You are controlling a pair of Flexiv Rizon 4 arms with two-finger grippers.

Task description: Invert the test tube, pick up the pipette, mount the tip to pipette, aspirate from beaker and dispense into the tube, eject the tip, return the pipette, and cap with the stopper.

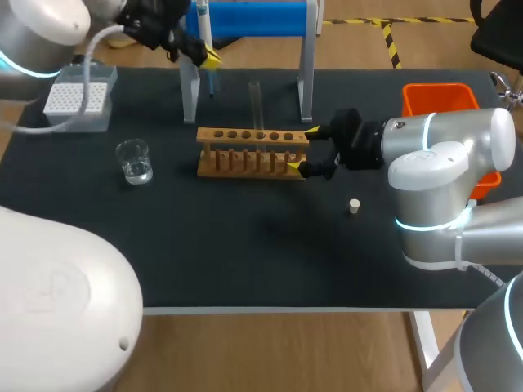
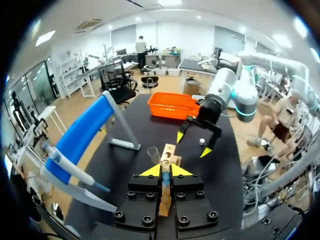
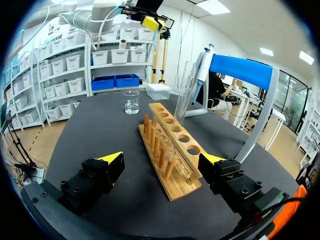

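Head view: my left gripper [image 1: 208, 57] is at the far left, right by the pipette [image 1: 203, 24] that hangs on the blue stand [image 1: 253, 16]. The test tube [image 1: 256, 102] stands upright in the wooden rack [image 1: 253, 136]. My right gripper [image 1: 302, 149] is open, with one finger on either side of the rack's right end. The beaker [image 1: 135, 161] is left of the rack and the stopper [image 1: 354, 206] lies near right.

Left wrist view: my tips are closed on something thin. The pipette [image 2: 70, 170] is beside me, not between the fingers.

Right wrist view: my fingers are wide apart and clear of the rack, with the tube [image 3: 185, 90] ahead.

My guess is the pipette comes next. It looks like light, stiff, smooth plastic, so grip the thick body below the plunger. The tube is thin glass, slippery and fragile, so hold it mid-length with a gentle squeeze.
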